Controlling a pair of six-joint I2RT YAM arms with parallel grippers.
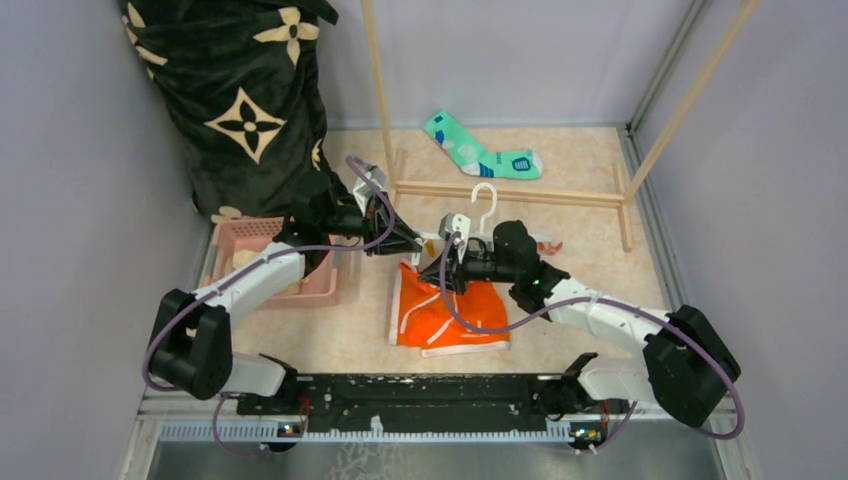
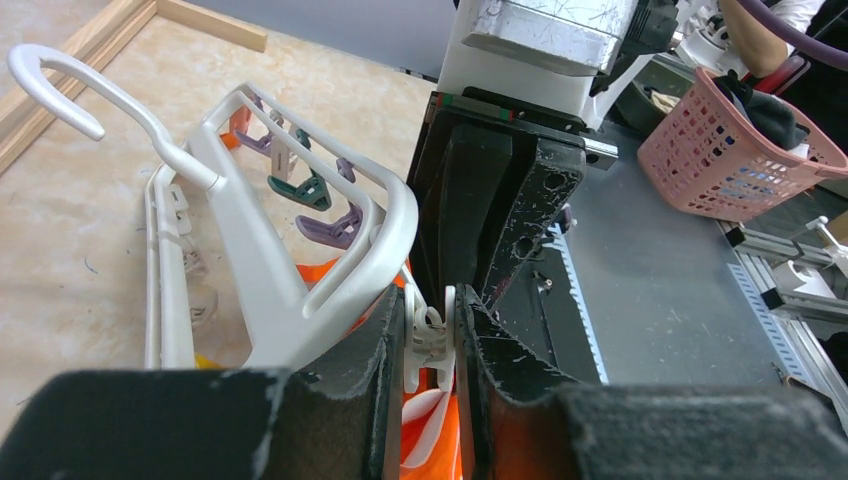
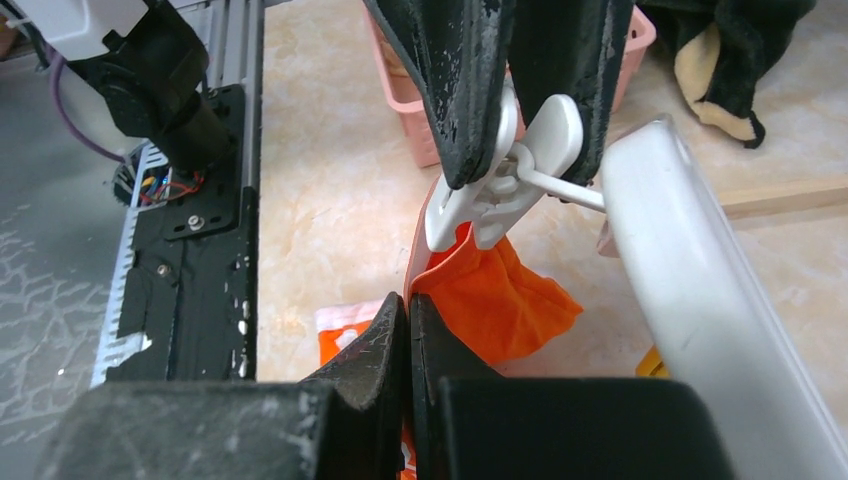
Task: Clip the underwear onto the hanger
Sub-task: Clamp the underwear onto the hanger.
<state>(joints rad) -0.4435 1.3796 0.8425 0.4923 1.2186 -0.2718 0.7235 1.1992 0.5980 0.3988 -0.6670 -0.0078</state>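
Note:
The orange underwear point(image 1: 447, 316) lies on the table, one edge lifted. My right gripper point(image 3: 410, 312) is shut on that lifted edge of the underwear point(image 3: 497, 300), holding it up to a white clothespin point(image 3: 497, 190) on the hanger point(image 3: 690, 300). My left gripper point(image 2: 433, 335) is shut on the clothespin point(image 2: 430, 335), squeezing its handles. Its fingers point(image 3: 460, 90) come down from above in the right wrist view. The cloth's top reaches the pin's lower tips. The white hanger point(image 2: 300, 250) is tilted, with its hook point(image 2: 60, 70) pointing away. In the top view both grippers point(image 1: 415, 240) point(image 1: 440, 275) meet beside the hanger point(image 1: 483, 205).
A pink basket point(image 1: 270, 262) stands at the left, under a dark flower-patterned blanket point(image 1: 240, 100). A teal sock point(image 1: 480, 152) lies at the back. The wooden rack's base bar point(image 1: 500, 190) runs behind the hanger. Purple and teal pins point(image 2: 310, 190) hang on the frame.

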